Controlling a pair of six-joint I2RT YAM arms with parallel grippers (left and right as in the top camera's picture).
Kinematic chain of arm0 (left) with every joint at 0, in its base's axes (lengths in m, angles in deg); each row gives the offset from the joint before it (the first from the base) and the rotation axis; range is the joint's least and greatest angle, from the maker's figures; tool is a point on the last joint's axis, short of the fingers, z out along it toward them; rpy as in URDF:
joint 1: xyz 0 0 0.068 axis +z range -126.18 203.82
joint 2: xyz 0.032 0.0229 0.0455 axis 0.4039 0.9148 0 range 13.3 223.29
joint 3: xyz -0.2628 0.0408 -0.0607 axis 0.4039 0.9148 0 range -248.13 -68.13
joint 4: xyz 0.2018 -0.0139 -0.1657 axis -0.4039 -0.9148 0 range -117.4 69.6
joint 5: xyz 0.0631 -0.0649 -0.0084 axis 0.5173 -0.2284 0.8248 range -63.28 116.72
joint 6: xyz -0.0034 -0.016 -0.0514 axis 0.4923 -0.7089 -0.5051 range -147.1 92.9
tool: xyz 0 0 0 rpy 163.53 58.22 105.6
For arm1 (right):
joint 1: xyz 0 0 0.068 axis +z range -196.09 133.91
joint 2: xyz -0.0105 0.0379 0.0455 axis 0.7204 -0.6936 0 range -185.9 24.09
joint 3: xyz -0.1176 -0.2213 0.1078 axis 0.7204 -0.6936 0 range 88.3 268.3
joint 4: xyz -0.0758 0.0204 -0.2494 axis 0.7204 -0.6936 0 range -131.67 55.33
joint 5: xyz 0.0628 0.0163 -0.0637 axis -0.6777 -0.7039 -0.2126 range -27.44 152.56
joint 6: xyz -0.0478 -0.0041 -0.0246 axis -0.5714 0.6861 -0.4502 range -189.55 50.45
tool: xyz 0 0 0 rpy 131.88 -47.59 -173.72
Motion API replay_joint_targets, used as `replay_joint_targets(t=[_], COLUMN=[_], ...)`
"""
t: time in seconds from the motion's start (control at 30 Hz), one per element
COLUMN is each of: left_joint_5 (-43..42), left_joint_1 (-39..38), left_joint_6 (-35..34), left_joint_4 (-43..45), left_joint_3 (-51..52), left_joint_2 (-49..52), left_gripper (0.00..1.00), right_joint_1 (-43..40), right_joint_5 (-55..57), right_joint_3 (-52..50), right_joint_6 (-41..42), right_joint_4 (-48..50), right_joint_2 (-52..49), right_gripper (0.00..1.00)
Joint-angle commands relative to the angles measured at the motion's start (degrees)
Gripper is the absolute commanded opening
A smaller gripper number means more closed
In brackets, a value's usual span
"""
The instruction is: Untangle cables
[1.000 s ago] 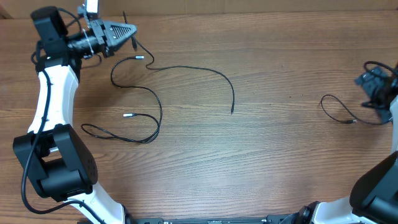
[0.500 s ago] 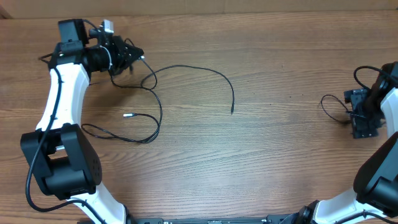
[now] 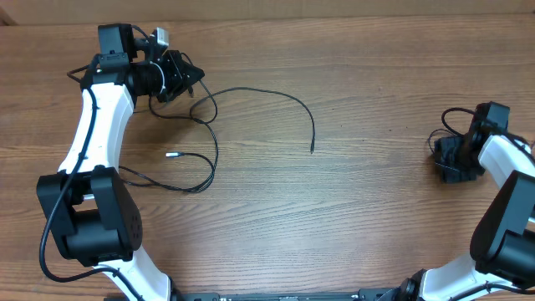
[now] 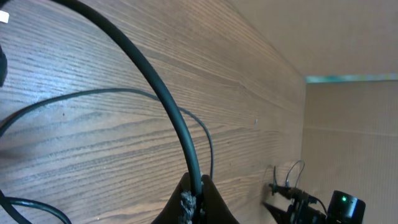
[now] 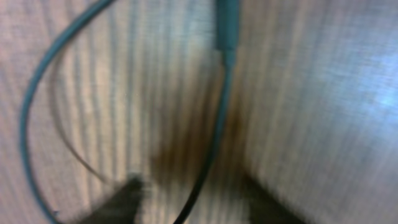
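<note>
1. Far left on the desk [image 3: 376, 209], the left pincer [image 3: 194, 77] is clamped on a black cable [image 3: 276, 94] whose free end trails toward the middle.
2. Near it, loops [image 3: 211, 150] cross each other around a white-tipped plug [image 3: 171, 155]; that tangle looks unresolved.
3. At the right edge, a short cable [image 5: 219, 134] lies well apart under the right pincer [image 3: 453, 161]; blur hides whether its jaws have closed.
4. The job appears roughly half done.
</note>
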Motion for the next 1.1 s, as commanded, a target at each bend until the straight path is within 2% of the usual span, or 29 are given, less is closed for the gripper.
replay_joint_targets(t=[0.0, 0.1, 0.2, 0.33, 0.47, 0.73, 0.93, 1.07], left_joint_5=[0.7, 0.6, 0.6, 0.6, 0.6, 0.6, 0.6, 0.6], left_joint_1=[-0.7, -0.7, -0.7, -0.9, -1.0, -2.3, -6.7, -10.9], left_joint_6=[1.6, 1.6, 1.6, 1.6, 1.6, 1.6, 0.7, 0.7], left_joint_4=[-0.9, -2.7, -4.2, -5.8, -7.5, -9.5, -9.8, -9.8], left_joint_3=[-0.1, -0.1, -0.1, -0.1, -0.1, -0.1, -0.1, -0.1], left_joint_2=[-0.7, -0.7, -0.7, -0.7, -0.7, -0.7, -0.7, -0.7], left_gripper=[0.04, 0.04, 0.04, 0.04, 0.04, 0.04, 0.04, 0.04], right_joint_1=[0.3, -0.8, -3.7, -10.0, -17.5, -28.9, -32.2, -32.6], right_joint_5=[3.0, 4.9, 8.5, 14.3, 18.8, 19.0, 18.8, 18.8], right_joint_3=[-2.2, -1.0, 3.1, 11.4, 19.6, 22.8, 22.8, 22.8], right_joint_6=[0.3, -3.4, -5.1, -9.0, -14.4, -25.0, -25.2, -25.2], right_joint_4=[2.6, 1.8, -3.7, -10.9, -12.1, 3.1, 8.7, 12.0], right_joint_2=[-0.5, 0.1, 2.1, 5.2, 6.6, 5.2, 1.0, -3.2], right_gripper=[0.04, 0.04, 0.04, 0.04, 0.04, 0.04, 0.04, 0.09])
